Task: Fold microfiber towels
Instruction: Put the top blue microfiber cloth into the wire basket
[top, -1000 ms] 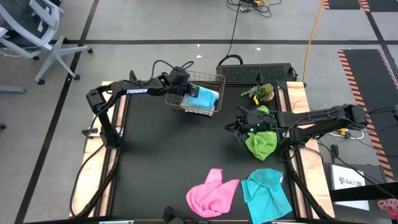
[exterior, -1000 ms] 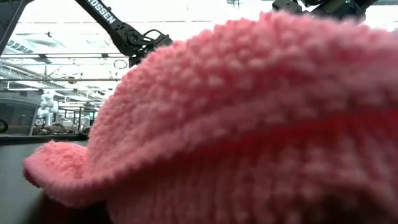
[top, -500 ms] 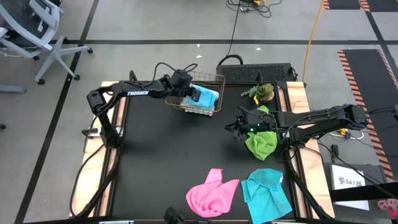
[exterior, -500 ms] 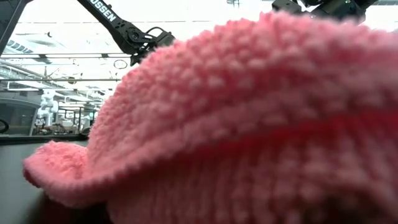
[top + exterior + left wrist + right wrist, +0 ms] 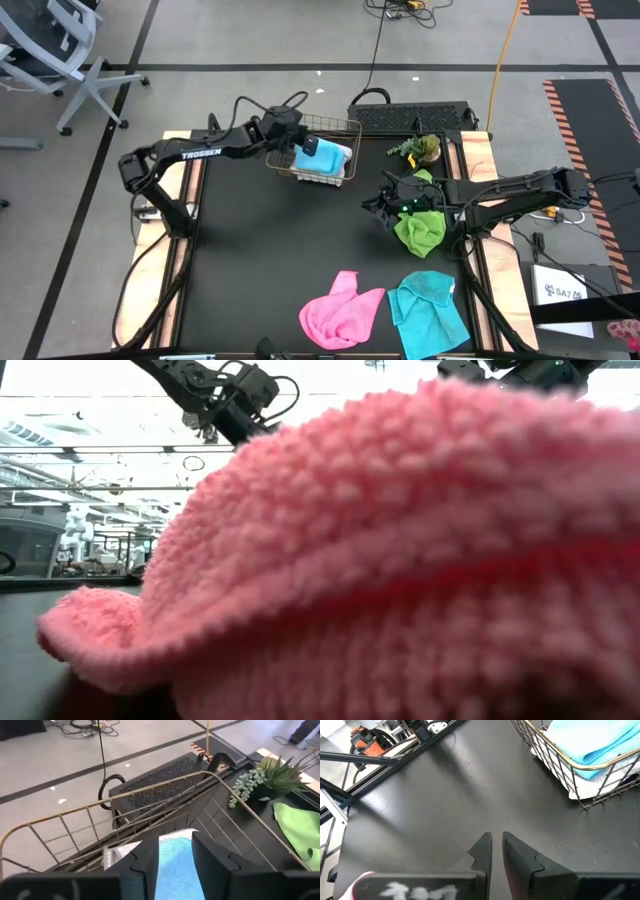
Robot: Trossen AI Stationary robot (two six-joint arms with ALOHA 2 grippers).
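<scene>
Roughly two of the five towels looked finished. A folded blue towel (image 5: 327, 157) lay on a white one (image 5: 118, 856) inside the wire basket (image 5: 345, 128) at the table's far side. The left gripper (image 5: 306, 146) hung over that basket, fingers parted around nothing, the blue towel below them. Three towels seemed left to fold: a crumpled green towel (image 5: 420, 229) near the table's right edge, and a rumpled pink towel (image 5: 340, 310) and a second blue towel (image 5: 430, 311) side by side at the near edge. The right gripper (image 5: 390, 208) rested just beside the green towel, fingers nearly together and empty.
</scene>
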